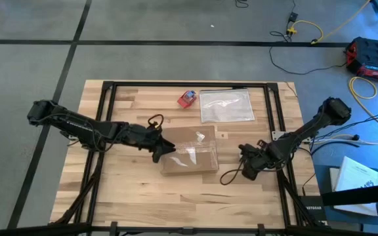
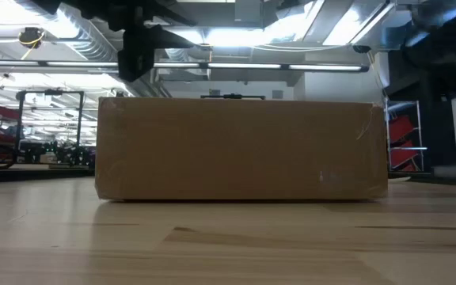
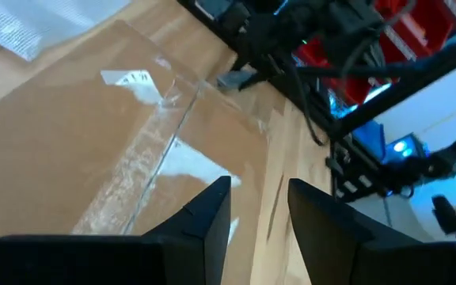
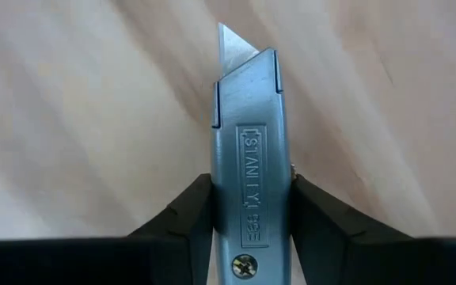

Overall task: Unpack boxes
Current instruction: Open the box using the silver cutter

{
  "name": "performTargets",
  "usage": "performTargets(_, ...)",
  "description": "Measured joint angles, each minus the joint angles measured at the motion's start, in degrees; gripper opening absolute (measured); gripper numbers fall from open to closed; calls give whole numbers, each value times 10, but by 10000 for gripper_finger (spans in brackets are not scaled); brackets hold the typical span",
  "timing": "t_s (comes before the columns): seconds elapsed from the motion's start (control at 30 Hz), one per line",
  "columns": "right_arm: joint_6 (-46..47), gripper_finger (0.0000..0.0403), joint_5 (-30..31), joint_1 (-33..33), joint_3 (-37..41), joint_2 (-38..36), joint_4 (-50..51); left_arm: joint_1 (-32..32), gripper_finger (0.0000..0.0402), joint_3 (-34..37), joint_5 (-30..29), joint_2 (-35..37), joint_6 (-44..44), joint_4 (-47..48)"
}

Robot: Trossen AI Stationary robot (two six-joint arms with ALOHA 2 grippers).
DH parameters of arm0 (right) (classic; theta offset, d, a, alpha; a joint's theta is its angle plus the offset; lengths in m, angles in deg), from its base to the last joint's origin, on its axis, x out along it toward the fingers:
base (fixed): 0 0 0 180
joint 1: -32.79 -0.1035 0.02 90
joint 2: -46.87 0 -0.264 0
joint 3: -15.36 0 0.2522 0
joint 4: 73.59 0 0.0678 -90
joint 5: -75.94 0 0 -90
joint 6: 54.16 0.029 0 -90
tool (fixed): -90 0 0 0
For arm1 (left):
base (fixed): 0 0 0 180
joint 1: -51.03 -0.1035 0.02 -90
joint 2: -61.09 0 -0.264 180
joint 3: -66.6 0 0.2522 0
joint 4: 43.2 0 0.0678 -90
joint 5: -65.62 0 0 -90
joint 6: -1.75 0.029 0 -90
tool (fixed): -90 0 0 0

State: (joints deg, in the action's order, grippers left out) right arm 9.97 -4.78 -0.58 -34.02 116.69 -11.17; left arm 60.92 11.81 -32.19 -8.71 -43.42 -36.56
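At worktop (image 1: 130, 190) centre sits shallow brown taped cardboard box (image 1: 189, 152). Right gripper (image 4: 248, 218) clamps grey metal utility knife (image 4: 248, 158), blade out; left gripper (image 3: 258, 207) slightly open, empty, over box's edge. Risk: knife twists, cutting too deep or shoving box.

High view straight down over whole table (image 1: 130, 190), low view level at tabletop, close against cardboard box (image 2: 241, 149), left wrist view angled across same box (image 3: 77, 150) toward room, right wrist view pressed close above bare wood, box shared by three views
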Motion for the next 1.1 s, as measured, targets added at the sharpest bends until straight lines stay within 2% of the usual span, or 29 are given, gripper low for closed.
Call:
performTargets(0.13,-42,119,43,0,-77,0,71,-15,116,0,0,0,-57,-4)
performTargets(0.33,-128,119,147,0,-200,-1,156,-45,118,0,0,0,-112,-30)
performTargets(0.43,-186,119,199,2,-247,-1,179,-59,137,0,0,0,-117,-53)
performTargets(0.53,-247,119,234,16,-285,-1,174,-72,175,0,0,0,-117,-95)
performTargets(0.8,-481,119,247,91,-359,27,160,-93,287,0,-5,-20,-97,-183)
performTargets(0.93,-570,119,246,132,-391,57,128,-101,310,0,-5,-43,-123,-230)
performTargets(1.1,-657,119,239,174,-429,98,86,-101,313,0,-5,-73,-141,-272)
